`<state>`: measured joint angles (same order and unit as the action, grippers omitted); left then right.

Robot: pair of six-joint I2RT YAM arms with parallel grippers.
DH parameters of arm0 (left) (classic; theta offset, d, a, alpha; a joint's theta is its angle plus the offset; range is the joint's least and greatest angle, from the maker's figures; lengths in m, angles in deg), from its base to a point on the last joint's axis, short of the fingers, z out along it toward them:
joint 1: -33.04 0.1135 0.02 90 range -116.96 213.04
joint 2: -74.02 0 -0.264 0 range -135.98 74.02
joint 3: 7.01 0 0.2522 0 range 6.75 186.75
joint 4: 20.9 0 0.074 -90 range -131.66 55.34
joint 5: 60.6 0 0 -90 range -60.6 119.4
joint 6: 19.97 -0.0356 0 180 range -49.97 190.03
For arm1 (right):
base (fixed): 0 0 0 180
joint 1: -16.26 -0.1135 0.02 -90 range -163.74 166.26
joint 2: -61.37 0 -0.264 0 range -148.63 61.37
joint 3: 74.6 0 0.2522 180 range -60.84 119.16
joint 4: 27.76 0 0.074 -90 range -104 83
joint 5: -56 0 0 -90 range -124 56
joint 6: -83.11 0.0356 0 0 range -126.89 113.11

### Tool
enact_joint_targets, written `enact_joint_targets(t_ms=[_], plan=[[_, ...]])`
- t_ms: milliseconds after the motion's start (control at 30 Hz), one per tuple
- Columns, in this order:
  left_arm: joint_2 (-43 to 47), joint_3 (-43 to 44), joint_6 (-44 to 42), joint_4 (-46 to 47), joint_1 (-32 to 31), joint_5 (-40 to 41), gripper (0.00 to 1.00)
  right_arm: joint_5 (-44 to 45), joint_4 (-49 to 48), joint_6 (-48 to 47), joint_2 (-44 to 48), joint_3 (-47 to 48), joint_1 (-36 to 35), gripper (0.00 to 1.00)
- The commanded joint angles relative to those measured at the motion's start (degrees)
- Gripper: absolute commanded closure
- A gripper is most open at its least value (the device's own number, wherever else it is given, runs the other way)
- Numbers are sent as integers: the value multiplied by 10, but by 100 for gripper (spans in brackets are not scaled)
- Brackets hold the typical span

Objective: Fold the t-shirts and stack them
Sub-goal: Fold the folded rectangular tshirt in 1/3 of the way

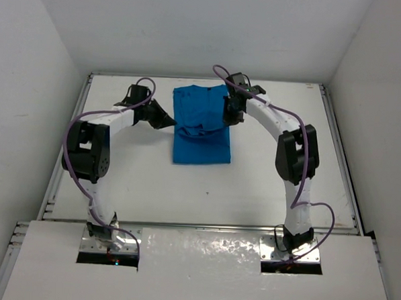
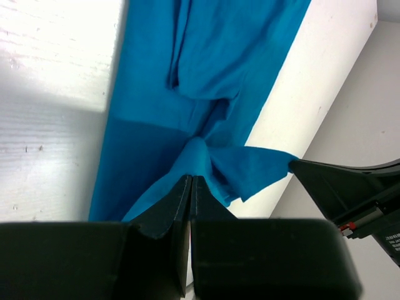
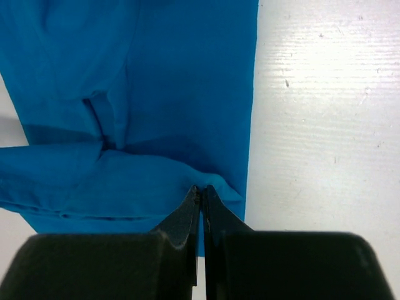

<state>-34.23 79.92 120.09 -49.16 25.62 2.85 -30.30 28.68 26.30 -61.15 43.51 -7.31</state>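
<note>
The bright blue t-shirt (image 1: pixel 200 130) lies partly folded on the white table (image 1: pixel 145 181), bunched across its middle. My left gripper (image 1: pixel 171 121) is at the shirt's left edge, jaws shut, pinching a raised fold of blue cloth (image 2: pixel 199 153) at its tips (image 2: pixel 190 179). My right gripper (image 1: pixel 230 115) is at the shirt's right edge, jaws shut on a pinched ridge of the cloth (image 3: pixel 156 181) at its tips (image 3: pixel 201 187). The right gripper's black finger also shows in the left wrist view (image 2: pixel 350 190).
White walls enclose the table on the left, back and right. Metal rails (image 1: pixel 338 150) run along the table's sides. Both arm bases (image 1: pixel 105 236) sit at the near edge, with purple cables looping off the arms.
</note>
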Motion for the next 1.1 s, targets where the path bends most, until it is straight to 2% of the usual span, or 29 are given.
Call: enact_joint_targets(t_ms=[0, 267, 667, 700, 733, 767, 800, 867, 1000, 1067], plan=[[-15, 30, 6, 32, 7, -16, 100, -10, 0, 3, -9, 30, 11, 100], [-78, 74, 14, 61, 8, -29, 100, -18, 12, 15, -58, 113, 27, 100], [-142, 111, 32, 90, 12, -29, 98, -34, -30, 25, -115, 121, 48, 100], [-145, 110, 33, 95, 13, -30, 90, -35, -35, 25, -120, 121, 50, 95], [-146, 109, 36, 102, 13, -29, 67, -47, -37, 26, -126, 122, 53, 94], [-147, 109, 37, 104, 14, -28, 60, -55, -39, 28, -134, 123, 56, 91], [-145, 107, 38, 112, 17, -30, 58, -60, -52, 26, -136, 120, 62, 79], [-141, 106, 38, 131, 22, -27, 52, -64, -66, 20, -130, 115, 64, 63], [-129, 133, 4, 126, 40, -25, 49, -69, -96, -14, -104, 108, 75, 54], [-132, 168, -37, 87, 40, -17, 49, -71, -99, -25, -96, 113, 78, 50]])
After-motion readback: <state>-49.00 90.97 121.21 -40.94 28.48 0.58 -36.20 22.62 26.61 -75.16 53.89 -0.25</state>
